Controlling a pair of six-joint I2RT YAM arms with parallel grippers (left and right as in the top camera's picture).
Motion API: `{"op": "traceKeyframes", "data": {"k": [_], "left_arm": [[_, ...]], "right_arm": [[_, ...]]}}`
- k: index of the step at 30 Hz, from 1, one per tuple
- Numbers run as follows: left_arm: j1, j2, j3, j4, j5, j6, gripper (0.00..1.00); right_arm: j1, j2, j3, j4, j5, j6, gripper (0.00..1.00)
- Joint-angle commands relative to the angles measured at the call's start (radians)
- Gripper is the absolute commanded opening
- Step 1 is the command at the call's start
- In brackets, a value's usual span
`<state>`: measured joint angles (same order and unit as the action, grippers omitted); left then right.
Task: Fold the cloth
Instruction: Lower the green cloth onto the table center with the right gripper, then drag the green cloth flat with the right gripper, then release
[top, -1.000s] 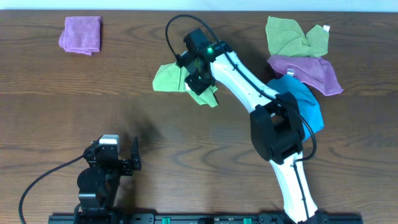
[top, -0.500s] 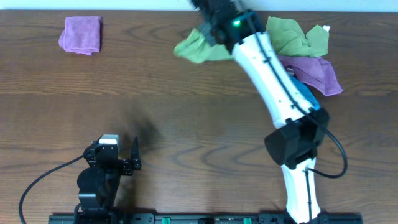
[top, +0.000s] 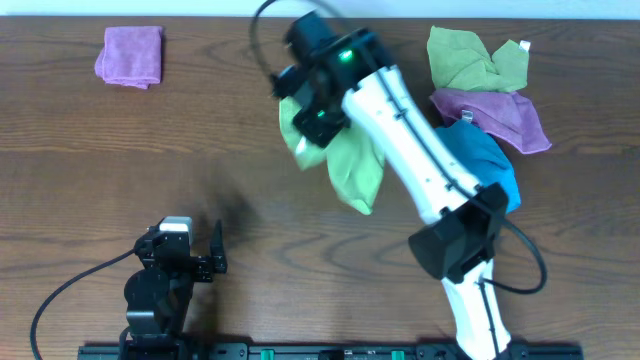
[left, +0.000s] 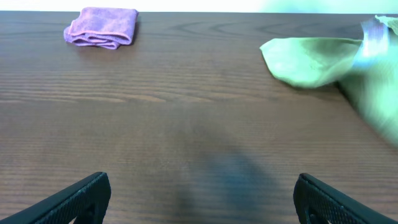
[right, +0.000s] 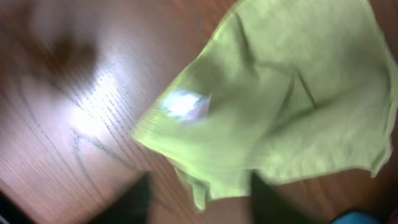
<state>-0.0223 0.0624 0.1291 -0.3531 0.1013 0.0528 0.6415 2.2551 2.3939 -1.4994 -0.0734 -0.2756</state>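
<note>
The light green cloth (top: 352, 165) is spread out in a long shape at the table's middle back, blurred by motion. It reaches from under my right gripper (top: 316, 112) toward the near right. In the right wrist view the cloth (right: 280, 106) fills the upper right. My right gripper (right: 202, 199) has its two dark fingers apart, with only a cloth corner lying between them. My left gripper (top: 190, 248) rests at the near left, far from the cloth. In the left wrist view it (left: 202, 199) is open and empty, and the cloth (left: 311, 59) shows at the far right.
A folded purple cloth (top: 130, 55) lies at the back left. At the back right is a heap of a green cloth (top: 475, 58), a purple cloth (top: 495, 115) and a blue cloth (top: 490, 165). The right arm reaches over the table's middle right.
The right arm swung the bunched green cloth up to the far edge and back. The cloth has spread out long, and the right jaws have gone from shut to apart. The left arm stayed still.
</note>
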Motion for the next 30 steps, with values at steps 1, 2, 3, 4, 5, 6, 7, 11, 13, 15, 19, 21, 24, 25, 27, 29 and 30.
{"op": "traceKeyframes", "data": {"k": [1,2,3,4,5,6,7,11,13,15,19,21,24,25,27,29,30], "left_arm": [[0.004,-0.006,-0.023,-0.004,0.000,0.008,0.95],[0.004,-0.006,-0.023,-0.004,0.000,0.007,0.95],[0.004,-0.006,-0.023,-0.004,0.000,0.008,0.95],[0.004,-0.006,-0.023,-0.004,0.000,0.007,0.95],[0.004,-0.006,-0.023,-0.004,0.000,0.008,0.95],[0.004,-0.006,-0.023,-0.004,0.000,0.008,0.95],[0.004,-0.006,-0.023,-0.004,0.000,0.007,0.95],[0.004,-0.006,-0.023,-0.004,0.000,0.007,0.95],[0.004,-0.006,-0.023,-0.004,0.000,0.008,0.95],[0.004,-0.006,-0.023,-0.004,0.000,0.007,0.96],[0.004,-0.006,-0.023,-0.004,0.000,0.007,0.95],[0.004,-0.006,-0.023,-0.004,0.000,0.007,0.95],[0.004,-0.006,-0.023,-0.004,0.000,0.007,0.95],[0.004,-0.006,-0.023,-0.004,0.000,0.008,0.95],[0.004,-0.006,-0.023,-0.004,0.000,0.007,0.95],[0.004,-0.006,-0.023,-0.004,0.000,0.008,0.95],[0.004,-0.006,-0.023,-0.004,0.000,0.007,0.96]], "right_arm": [[-0.015,-0.016,0.011,0.029,0.089,0.003,0.78],[-0.028,-0.015,0.005,0.051,0.092,0.014,0.81],[-0.043,-0.014,-0.007,0.070,0.092,0.022,0.82],[-0.060,-0.011,-0.024,0.094,0.092,0.031,0.81],[-0.076,-0.010,-0.044,0.119,0.091,0.045,0.81],[-0.090,-0.006,-0.072,0.151,0.090,0.062,0.78],[-0.102,-0.005,-0.102,0.183,0.090,0.076,0.71],[-0.132,0.012,-0.230,0.237,0.068,0.081,0.07],[-0.135,0.019,-0.290,0.241,0.069,0.081,0.02],[-0.138,0.020,-0.356,0.264,0.069,0.095,0.01],[-0.139,0.020,-0.434,0.316,0.069,0.127,0.01],[-0.142,0.020,-0.452,0.306,0.069,0.134,0.02],[-0.145,0.019,-0.468,0.251,0.068,0.156,0.01],[-0.145,0.015,-0.468,0.232,0.068,0.162,0.02],[-0.143,-0.015,-0.468,0.218,0.069,0.172,0.02],[-0.143,-0.069,-0.468,0.235,0.069,0.174,0.02],[-0.143,-0.098,-0.468,0.243,0.071,0.174,0.01]]}}
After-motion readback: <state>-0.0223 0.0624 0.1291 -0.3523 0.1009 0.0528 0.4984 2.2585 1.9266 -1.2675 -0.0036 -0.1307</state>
